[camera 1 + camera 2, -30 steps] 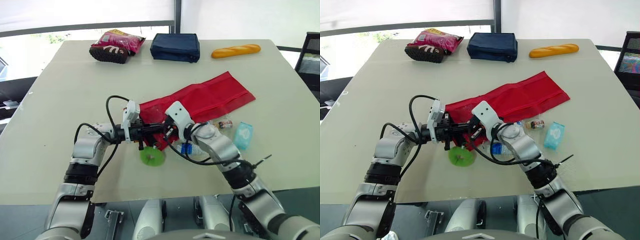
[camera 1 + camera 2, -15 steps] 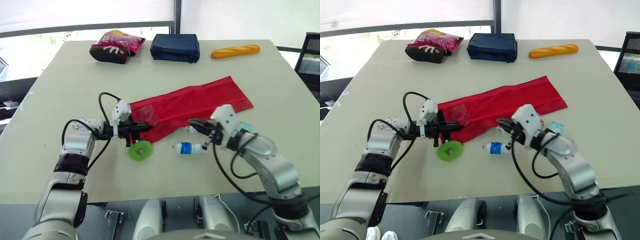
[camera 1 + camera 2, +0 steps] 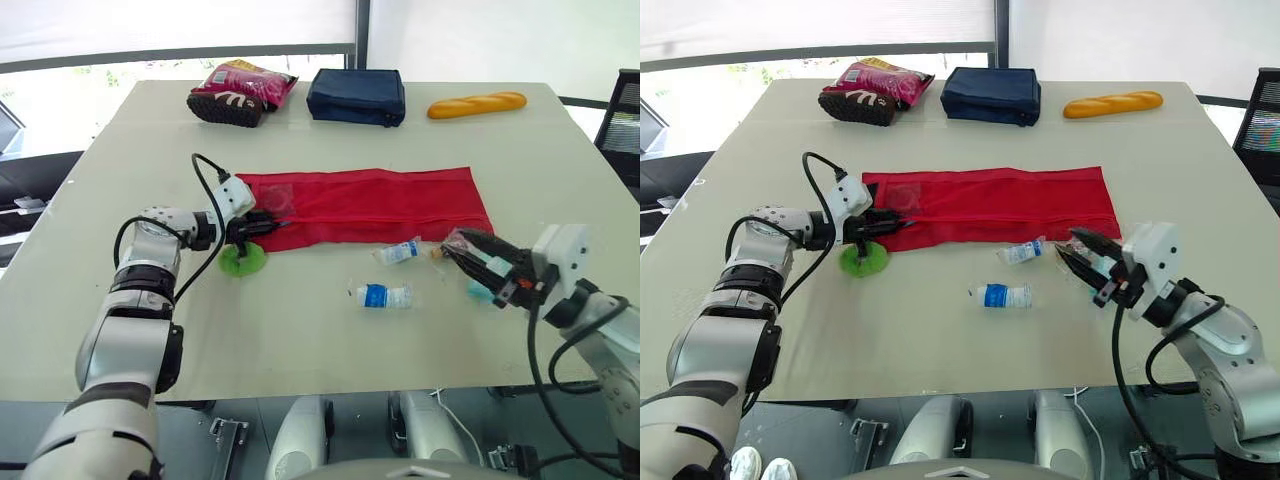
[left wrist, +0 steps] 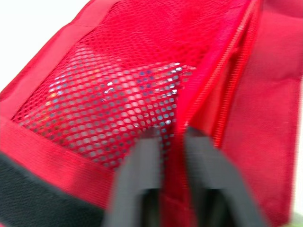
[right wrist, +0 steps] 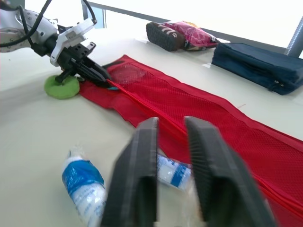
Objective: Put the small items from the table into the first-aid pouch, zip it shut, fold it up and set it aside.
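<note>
A long red pouch [image 3: 365,205] is lying flat and stretched out across the middle of the table [image 3: 300,350], its zipper running along its length. The robot's left gripper [image 3: 274,225] is reaching in at the pouch's left end, where its black fingers [image 4: 147,156] are slightly open around the red fabric right at the zipper line, beside a mesh pocket with something shiny showing through it, too blurred to identify. A green disc [image 3: 243,261] is sitting on the table just beside that corner of the pouch, under the left gripper. Off the pouch's right end, the right gripper [image 3: 452,247] is hovering well above the table, its fingers [image 5: 142,161] standing slightly parted with nothing between them and pointing toward the pouch. A small white packet with blue print [image 3: 398,251] is lying just beside the pouch's near edge, between the two grippers, and a small bottle with a blue label [image 3: 385,296] is lying on its side closer to the front of the table, apart from the pouch. A teal item [image 3: 478,292] is peeking out from behind the right gripper. Along the far edge of the table, a snack bag [image 3: 238,90], a navy case [image 3: 356,95] and a bread loaf [image 3: 476,103] are sitting in a row, well apart from the pouch.
</note>
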Available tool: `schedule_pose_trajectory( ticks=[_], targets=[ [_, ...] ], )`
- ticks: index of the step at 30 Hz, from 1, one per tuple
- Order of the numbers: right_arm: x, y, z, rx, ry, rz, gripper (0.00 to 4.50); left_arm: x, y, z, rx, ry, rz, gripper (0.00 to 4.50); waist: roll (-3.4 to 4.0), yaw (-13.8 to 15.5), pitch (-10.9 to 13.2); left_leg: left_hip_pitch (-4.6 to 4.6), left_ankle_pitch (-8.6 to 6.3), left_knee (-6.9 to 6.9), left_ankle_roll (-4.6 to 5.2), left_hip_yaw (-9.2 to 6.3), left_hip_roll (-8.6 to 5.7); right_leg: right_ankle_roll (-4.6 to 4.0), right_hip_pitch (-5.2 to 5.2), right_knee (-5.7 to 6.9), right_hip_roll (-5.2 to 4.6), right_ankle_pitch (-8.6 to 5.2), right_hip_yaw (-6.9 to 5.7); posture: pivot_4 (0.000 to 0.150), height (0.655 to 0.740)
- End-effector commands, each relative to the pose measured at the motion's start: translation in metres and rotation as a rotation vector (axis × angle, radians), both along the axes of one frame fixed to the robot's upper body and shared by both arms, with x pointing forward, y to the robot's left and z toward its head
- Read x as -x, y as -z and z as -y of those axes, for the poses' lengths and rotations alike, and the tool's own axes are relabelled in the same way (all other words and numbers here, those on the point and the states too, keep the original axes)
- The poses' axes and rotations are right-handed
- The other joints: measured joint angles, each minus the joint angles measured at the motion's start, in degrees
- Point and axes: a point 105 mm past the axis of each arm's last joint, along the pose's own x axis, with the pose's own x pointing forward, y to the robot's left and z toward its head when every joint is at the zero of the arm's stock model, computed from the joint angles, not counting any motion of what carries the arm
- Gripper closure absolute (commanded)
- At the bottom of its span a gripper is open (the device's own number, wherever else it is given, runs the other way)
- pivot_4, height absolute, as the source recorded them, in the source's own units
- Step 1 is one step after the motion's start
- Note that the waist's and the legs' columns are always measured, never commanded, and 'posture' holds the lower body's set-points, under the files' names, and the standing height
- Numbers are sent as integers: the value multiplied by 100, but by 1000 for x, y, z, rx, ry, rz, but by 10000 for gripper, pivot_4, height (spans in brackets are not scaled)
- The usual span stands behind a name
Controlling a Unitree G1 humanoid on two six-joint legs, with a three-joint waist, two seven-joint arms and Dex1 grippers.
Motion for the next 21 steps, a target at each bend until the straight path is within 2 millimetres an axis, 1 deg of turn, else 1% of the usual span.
schedule_pose_trajectory(
  ticks=[1, 2, 3, 4, 5, 6, 7, 10, 12, 15, 18, 21],
  targets=[
    [8, -15, 2, -7, -3, 47, 13574, 0, -19, 3, 42, 51, 53, 18176, 0, 2, 0, 1, 0, 0, 0, 0, 0, 0, 0, 1, 0, 0, 0, 1500, 7134],
    [9, -15, 4, -6, 3, 48, 11275, 2, -23, 6, 59, 74, 60, 15767, 0, 5, 0, 0, 0, 3, 0, -1, 1, 0, 1, 3, 0, 0, -1, 1500, 7134],
    [11, -16, 7, 0, 15, 44, 4764, 4, -28, 10, 77, 114, 67, 9291, 0, 9, 0, -1, 0, 6, 0, -2, 1, 0, 1, 4, 0, 0, -2, 1500, 7134],
    [12, -15, 10, 9, 26, 40, 1318, 6, -33, 14, 84, 150, 76, 6373, -1, 15, 1, -3, 0, 7, 0, -3, 1, 0, 1, 4, 0, 0, -3, 1500, 7134],
    [14, -15, 12, 16, 32, 36, 0, 8, -35, 18, 89, 177, 79, 2312, -1, 20, 1, -8, 0, 12, 0, -5, 1, 0, 1, 4, 0, 0, -5, 1500, 7134],
    [15, -14, 13, 21, 38, 34, 0, 9, -37, 24, 93, 203, 79, 541, -1, 25, 1, -10, -1, 16, 0, -6, 1, 0, 1, 4, -1, 0, -5, 1500, 7134],
    [15, -14, 14, 23, 43, 33, 0, 10, -37, 29, 94, 222, 74, 541, -1, 29, 1, -12, -1, 24, 1, -6, 0, 1, 3, 4, -2, 1, -5, 1500, 7134],
    [15, -15, 13, 20, 51, 36, 0, 14, -40, 56, 97, 311, 59, 541, -1, 31, 1, -14, -2, 44, 2, -8, -2, 12, 14, 4, -1, 6, 0, 1500, 7134],
    [14, -17, 12, 15, 52, 40, 0, 12, -39, 73, 65, 336, 80, 541, -1, 34, 1, -13, -2, 53, 2, -8, -2, 18, 19, 4, -1, 8, 3, 1500, 7134],
    [14, -18, 9, 8, 51, 37, 0, 3, -35, 94, 34, 312, 107, 541, -1, 32, 1, -12, -2, 54, 2, -10, -4, 19, 21, 4, 1, 8, 6, 1500, 7134],
    [13, -19, 5, 6, 50, 30, 0, -6, -25, 116, -2, 289, 126, 541, -2, 24, 1, -14, -2, 54, 3, -11, -4, 19, 21, 4, 4, 9, 7, 1500, 7134],
    [12, -21, 4, 3, 55, 29, 0, -14, -20, 133, 6, 263, 125, 541, -3, 22, 2, -13, -2, 54, 3, -12, -5, 19, 21, 4, 4, 9, 7, 1500, 7134]
  ],
)
